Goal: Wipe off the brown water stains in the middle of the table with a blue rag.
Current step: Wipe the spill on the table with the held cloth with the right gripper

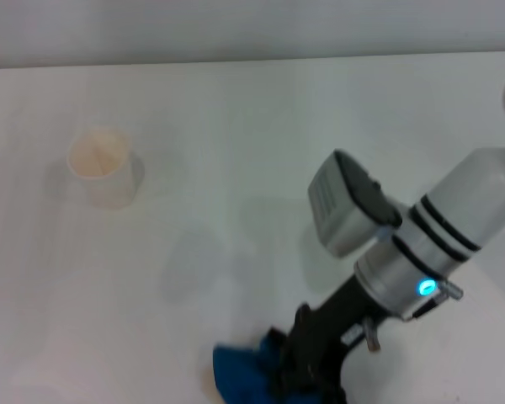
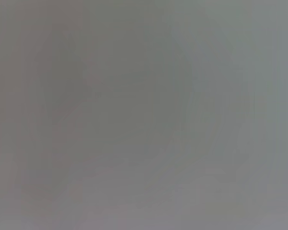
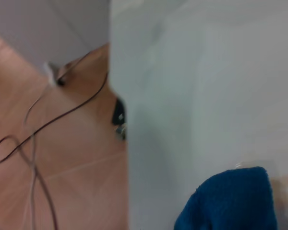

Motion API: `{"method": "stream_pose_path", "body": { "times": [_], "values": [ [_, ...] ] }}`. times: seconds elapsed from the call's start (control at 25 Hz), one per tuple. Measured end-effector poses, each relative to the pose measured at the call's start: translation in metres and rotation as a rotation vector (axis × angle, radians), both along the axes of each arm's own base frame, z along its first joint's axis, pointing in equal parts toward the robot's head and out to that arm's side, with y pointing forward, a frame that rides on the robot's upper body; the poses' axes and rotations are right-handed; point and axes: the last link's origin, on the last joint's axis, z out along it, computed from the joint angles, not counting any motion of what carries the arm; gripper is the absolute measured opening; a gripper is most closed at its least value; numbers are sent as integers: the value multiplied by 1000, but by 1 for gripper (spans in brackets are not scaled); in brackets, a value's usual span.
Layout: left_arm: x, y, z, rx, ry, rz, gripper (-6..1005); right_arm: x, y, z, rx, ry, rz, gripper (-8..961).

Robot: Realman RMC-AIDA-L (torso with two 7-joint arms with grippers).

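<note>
The blue rag [image 1: 240,374] lies bunched up on the white table [image 1: 236,126] at its near edge, partly cut off by the head view's lower border. My right gripper [image 1: 307,379] comes down from the right and is shut on the rag's right side; its fingertips are hidden in the cloth. In the right wrist view the blue rag [image 3: 230,201] sits crumpled, with a faint tan trace of the brown water stains [image 3: 284,184] beside it. A thin tan smear [image 1: 209,385] also shows at the rag's left edge. My left gripper is out of view.
A cream paper cup [image 1: 103,166] stands upright at the far left of the table. The right wrist view shows the table's edge [image 3: 119,143], with a wooden floor and loose cables [image 3: 33,139] beyond it. The left wrist view is plain grey.
</note>
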Motion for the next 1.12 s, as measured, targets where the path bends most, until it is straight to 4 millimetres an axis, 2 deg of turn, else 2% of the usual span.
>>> {"method": "stream_pose_path", "body": {
  "times": [0.24,0.56,1.12],
  "values": [
    [1,2,0,-2,1,-2,887,-4,-14,-7,-93,-19,63,70],
    [2,3,-1,-7,1,-4,887,-10,-11,-20,-36,-18,124,70],
    [1,3,-2,-7,-1,1,888,-18,13,-31,165,25,106,70]
  ]
}}
